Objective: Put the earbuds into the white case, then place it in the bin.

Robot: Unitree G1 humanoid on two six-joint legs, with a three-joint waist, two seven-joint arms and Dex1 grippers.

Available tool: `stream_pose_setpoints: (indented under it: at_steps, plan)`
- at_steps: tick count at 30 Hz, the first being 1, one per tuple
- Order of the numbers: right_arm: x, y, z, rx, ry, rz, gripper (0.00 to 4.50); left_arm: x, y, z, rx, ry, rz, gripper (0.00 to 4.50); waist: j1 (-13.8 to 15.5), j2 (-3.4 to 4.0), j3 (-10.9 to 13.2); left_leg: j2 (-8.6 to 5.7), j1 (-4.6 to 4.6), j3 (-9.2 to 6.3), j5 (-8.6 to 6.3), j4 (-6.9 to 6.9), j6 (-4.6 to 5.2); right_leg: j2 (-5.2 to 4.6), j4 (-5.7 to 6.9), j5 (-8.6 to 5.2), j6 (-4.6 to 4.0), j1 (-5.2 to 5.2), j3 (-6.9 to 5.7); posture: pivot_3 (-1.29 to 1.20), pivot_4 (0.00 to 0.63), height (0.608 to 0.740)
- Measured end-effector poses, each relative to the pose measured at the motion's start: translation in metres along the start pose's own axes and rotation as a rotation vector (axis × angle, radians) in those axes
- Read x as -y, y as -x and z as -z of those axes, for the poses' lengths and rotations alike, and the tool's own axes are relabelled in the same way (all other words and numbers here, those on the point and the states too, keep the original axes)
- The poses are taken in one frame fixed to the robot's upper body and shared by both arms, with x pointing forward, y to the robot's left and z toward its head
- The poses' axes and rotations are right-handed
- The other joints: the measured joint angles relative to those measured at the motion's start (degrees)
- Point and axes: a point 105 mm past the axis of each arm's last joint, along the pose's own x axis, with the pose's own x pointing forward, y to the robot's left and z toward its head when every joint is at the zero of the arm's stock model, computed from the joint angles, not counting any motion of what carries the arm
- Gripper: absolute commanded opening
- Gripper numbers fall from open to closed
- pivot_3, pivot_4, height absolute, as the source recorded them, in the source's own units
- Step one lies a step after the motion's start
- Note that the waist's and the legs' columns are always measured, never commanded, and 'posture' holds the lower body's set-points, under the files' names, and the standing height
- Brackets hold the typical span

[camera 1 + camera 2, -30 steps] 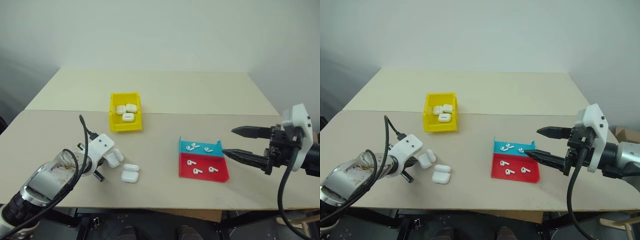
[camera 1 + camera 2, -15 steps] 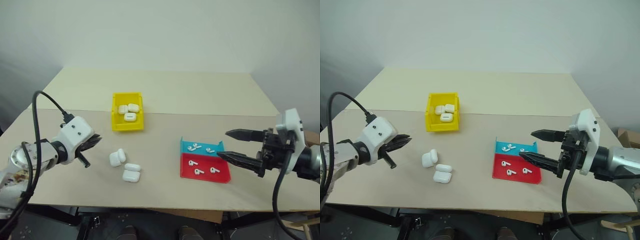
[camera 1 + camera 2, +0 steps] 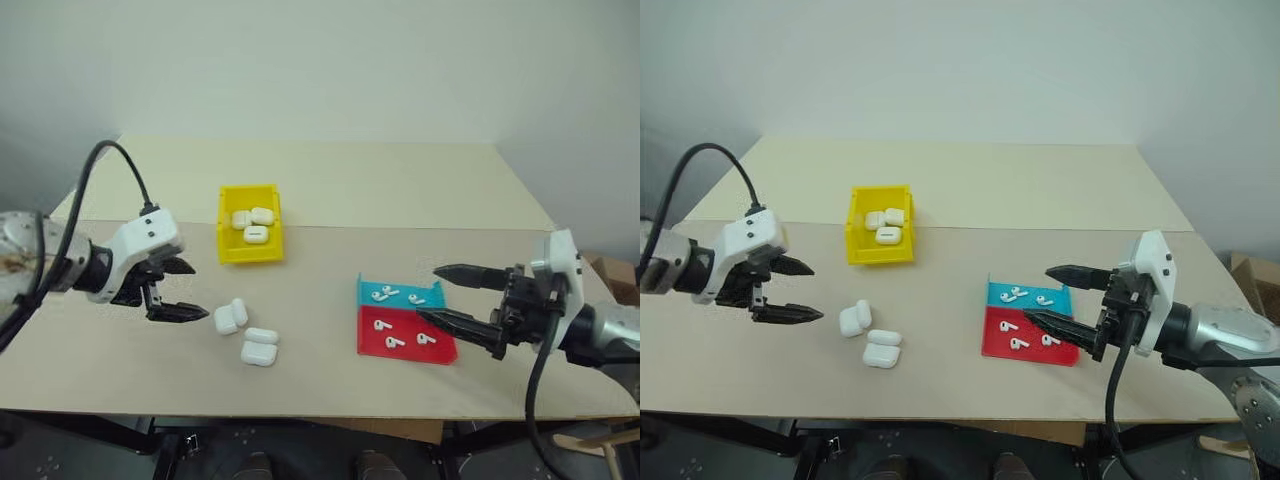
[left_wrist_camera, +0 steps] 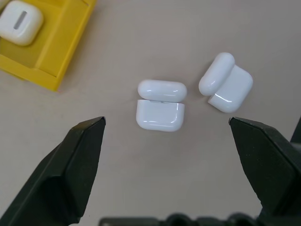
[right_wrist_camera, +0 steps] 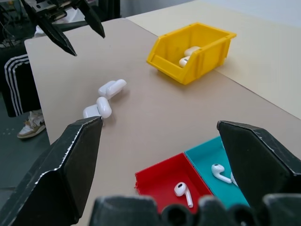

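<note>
A: Beige bench [image 3: 330,190], white wall behind. Contents?
B: Yellow bin [image 3: 251,237], three cases inside. Two open white cases [image 3: 259,346] lie loose near left fingers [image 3: 178,290], spread, empty. Earbuds [image 3: 398,319] in teal tray [image 3: 400,293] and red tray [image 3: 405,335]; right fingers [image 3: 452,297] spread beside them.

On the beige tabletop [image 3: 330,190], a small bright yellow plastic bin [image 3: 250,238] holds three glossy white cases. Two more white cases [image 3: 231,316] lie open beside the left gripper [image 3: 180,290], its fingers spread. The right gripper [image 3: 455,298], also spread, hovers by the teal tray [image 3: 400,294] and red tray [image 3: 407,335] of tiny white earbuds [image 3: 386,293].
</note>
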Motion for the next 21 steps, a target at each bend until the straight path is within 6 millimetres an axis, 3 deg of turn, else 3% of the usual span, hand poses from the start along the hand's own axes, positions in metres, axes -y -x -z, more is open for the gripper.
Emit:
stream_pose_setpoints:
  at_steps: [11, 21]
  plan:
    - [-0.008, -0.007, 0.007, 0.028, -0.008, 0.023, 4.5, 0.0, -0.026, 0.006, -0.143, -0.095, 0.194, 4.49, 0.1, 0.0, 0.0, 0.0, -0.13, -0.03, 0.0, 0.06, 0.01, 0.0, 0.0, 0.0, 0.0, -0.05, -0.02, 0.0, 0.15, 0.74]
    - [-0.013, -0.014, 0.007, 0.034, 0.003, 0.025, 4.5, -0.022, -0.063, -0.002, -0.265, -0.108, 0.194, 4.49, 0.0, 0.0, 0.0, -0.02, -0.25, -0.12, -0.03, 0.18, 0.07, 0.01, 0.03, -0.01, 0.02, -0.07, -0.06, 0.0, 0.15, 0.74]
